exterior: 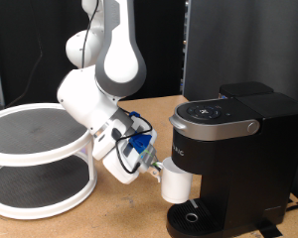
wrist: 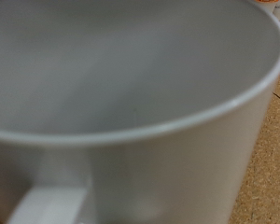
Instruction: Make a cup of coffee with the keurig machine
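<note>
- Holding the cup in clenched fingers, the gripper hangs just above the drip tray, at the front of the keurig machine.
- I read this sideways carry as aimed at seating the cup under the brew head.
- The cup fills the wrist view, its interior looking empty.
- The machine's lid is down.
- Near the surface's opposite edge stands a two-tier white rack; open surface lies between.

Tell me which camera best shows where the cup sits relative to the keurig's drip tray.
The exterior view: the cup hangs at the gripper, just above the drip tray of the keurig machine. The wrist view shows only the cup's rim and handle, with no machine in sight.
</note>
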Available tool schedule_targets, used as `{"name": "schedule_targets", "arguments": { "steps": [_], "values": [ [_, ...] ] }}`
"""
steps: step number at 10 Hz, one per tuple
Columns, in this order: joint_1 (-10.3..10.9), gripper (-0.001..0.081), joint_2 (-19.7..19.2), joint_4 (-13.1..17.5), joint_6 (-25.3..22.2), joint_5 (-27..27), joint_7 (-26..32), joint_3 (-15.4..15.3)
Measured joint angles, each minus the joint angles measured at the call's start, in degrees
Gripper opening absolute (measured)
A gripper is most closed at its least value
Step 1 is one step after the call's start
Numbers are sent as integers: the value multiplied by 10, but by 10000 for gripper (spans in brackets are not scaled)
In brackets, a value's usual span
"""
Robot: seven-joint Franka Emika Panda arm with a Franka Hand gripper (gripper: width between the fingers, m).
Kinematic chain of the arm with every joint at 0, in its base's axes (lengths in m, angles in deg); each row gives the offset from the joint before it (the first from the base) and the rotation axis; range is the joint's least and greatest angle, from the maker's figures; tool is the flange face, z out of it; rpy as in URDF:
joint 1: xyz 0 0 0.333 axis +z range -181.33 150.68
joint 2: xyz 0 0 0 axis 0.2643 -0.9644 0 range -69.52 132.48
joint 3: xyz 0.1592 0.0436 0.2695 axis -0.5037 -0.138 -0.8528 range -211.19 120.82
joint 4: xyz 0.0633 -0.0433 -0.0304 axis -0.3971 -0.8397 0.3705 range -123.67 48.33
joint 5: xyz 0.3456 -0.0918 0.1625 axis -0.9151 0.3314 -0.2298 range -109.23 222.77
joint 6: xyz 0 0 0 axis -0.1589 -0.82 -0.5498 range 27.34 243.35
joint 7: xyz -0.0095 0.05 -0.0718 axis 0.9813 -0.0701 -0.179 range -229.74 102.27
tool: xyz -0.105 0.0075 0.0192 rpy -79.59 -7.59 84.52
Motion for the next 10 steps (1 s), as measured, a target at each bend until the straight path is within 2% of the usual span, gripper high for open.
{"name": "schedule_targets", "arguments": {
  "steps": [4, 10],
  "values": [
    [0, 70, -41, 25, -13, -36, 12, -24],
    [-1, 70, -121, 40, -48, -109, 55, -51]
  ]
}}
